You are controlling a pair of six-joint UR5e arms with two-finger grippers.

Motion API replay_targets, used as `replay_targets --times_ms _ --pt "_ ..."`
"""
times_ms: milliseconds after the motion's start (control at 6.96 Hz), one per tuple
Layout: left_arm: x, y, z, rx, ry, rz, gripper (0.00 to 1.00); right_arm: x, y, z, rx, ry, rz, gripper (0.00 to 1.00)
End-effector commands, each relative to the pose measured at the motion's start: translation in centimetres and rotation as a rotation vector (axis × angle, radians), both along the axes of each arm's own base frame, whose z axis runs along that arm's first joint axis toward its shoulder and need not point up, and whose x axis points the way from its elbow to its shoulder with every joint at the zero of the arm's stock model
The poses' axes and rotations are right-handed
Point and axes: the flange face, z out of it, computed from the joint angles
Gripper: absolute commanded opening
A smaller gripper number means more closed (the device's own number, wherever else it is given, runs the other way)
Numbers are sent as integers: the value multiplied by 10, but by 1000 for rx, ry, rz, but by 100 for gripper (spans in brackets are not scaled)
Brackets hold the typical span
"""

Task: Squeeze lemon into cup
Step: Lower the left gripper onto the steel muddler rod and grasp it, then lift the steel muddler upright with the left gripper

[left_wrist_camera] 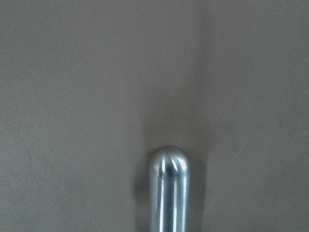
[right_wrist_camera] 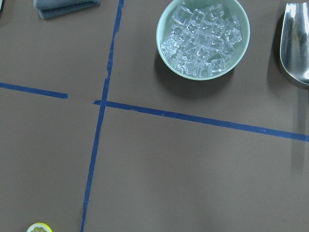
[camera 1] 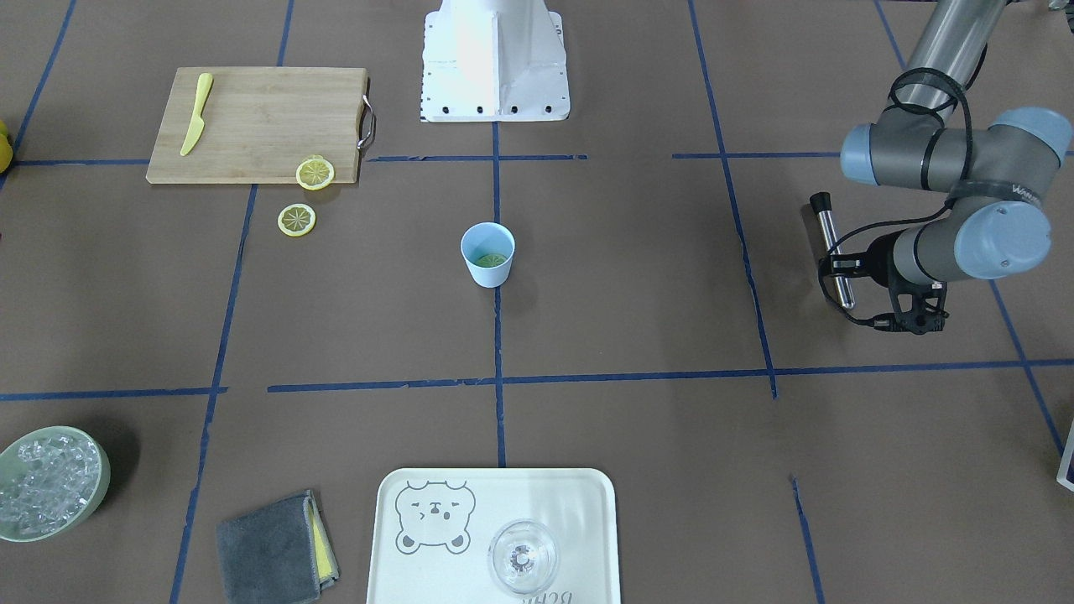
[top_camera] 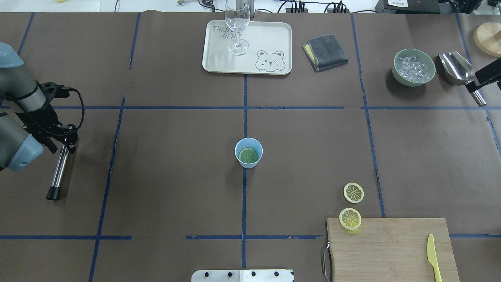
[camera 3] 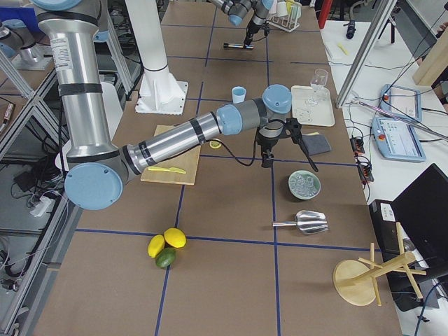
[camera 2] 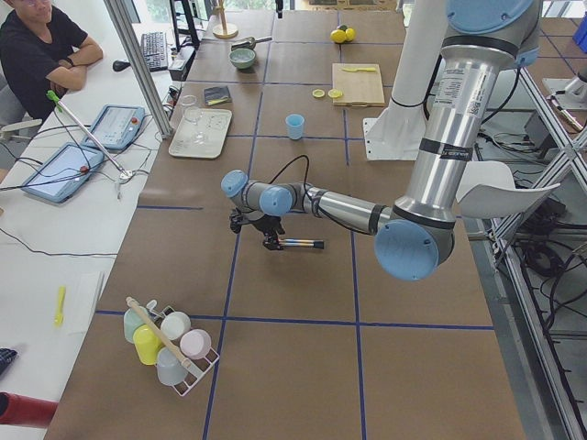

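I count three lemon slices (top_camera: 353, 192): one inside the cup (top_camera: 249, 165), two well apart from it; one glass (top_camera: 237, 19), one bowl (top_camera: 413, 83), one knife (top_camera: 433, 256).

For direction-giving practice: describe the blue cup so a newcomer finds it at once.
From the white bear tray, follow the blue tape line toward the robot's base to the table's middle. The cup stands there alone: small, light blue, handleless, a lemon slice lying inside, unlike the clear stemmed glass on the tray.

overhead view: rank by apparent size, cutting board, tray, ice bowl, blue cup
1. cutting board, cropped by the frame edge and nearer the camera
2. tray
3. ice bowl
4. blue cup
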Motion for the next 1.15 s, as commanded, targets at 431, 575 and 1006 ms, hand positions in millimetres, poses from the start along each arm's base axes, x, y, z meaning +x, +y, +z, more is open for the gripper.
replay_targets --times_ms 431,575,1006 --pt "-15 8 -63 88 38 -17 0 8 -2 -2 3 -1 15 100" --pt "-23 9 -97 133 17 -28 0 8 0 1 -3 1 15 100" --pt "-77 8 -254 600 -99 -203 0 24 -2 15 -6 96 63 100"
